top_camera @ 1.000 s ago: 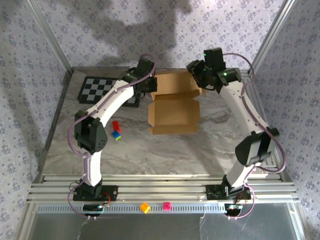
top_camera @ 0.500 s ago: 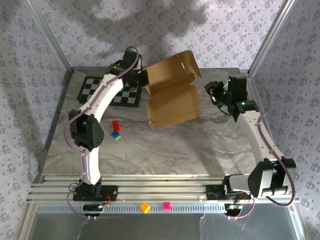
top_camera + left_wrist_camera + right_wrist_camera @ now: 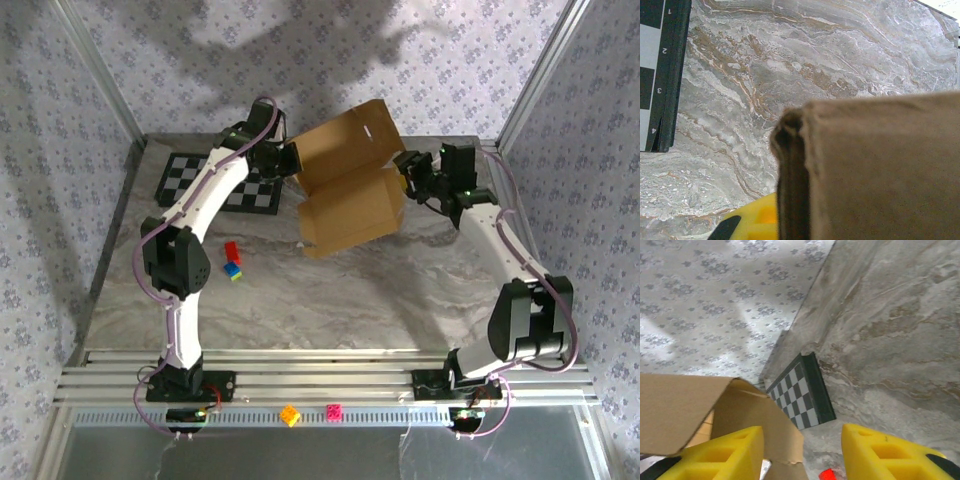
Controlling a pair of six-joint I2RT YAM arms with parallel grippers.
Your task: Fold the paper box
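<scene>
The left gripper [image 3: 289, 163] is clamped on the left-hand edge of the paper box [image 3: 350, 210]; its wrist view has the cardboard edge pressed right up against the lens with a yellow finger [image 3: 757, 220] beneath it. My reading is that this pinch is there to carry the box clear of the tabletop [image 3: 300, 300] and steady it, so that the other arm has something firm to fold against. The right gripper [image 3: 410, 180] sits at the opposite end with its jaws apart, closed on nothing. In its own view a cardboard flap hangs over and just inside its left finger [image 3: 720, 455], which looks like lining up to catch or push that flap (a judgement, not a thing seen). So the box hangs between the two grippers, its long axis running from one to the other, across the tabletop from side to side, with the end at the right gripper somewhat farther back. It is tilted, the lid panel rising behind the body toward the back wall. Whether the tray's open side faces up or away I cannot tell. The checkerboard mat [image 3: 215, 185] lies beyond the left gripper, apart from the box.
</scene>
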